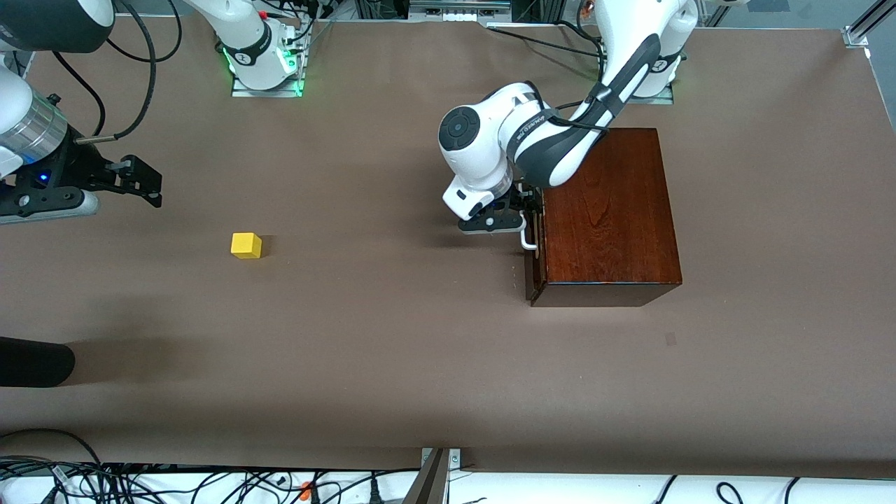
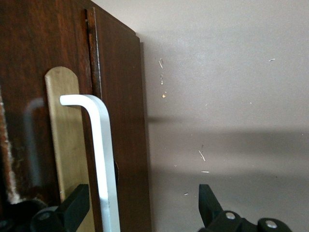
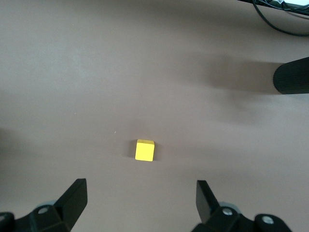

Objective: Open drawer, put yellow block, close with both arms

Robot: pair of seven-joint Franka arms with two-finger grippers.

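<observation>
The mahogany box [image 1: 609,210] stands toward the left arm's end of the table. The drawer front [image 1: 533,273] sits close against it, with the white handle [image 1: 528,241] on it. My left gripper [image 1: 530,210] is open at the drawer front, and the handle [image 2: 104,159] lies between its fingers [image 2: 77,203] without being clamped. The yellow block [image 1: 246,245] lies on the table toward the right arm's end. My right gripper [image 1: 143,183] is open and empty above the table beside the block. The block [image 3: 144,150] shows just ahead of the right gripper [image 3: 141,191].
A black cylindrical object [image 1: 35,362] juts in over the table edge at the right arm's end, nearer to the front camera than the block; it also shows in the right wrist view [image 3: 292,76]. Cables lie along the table's front edge [image 1: 210,483].
</observation>
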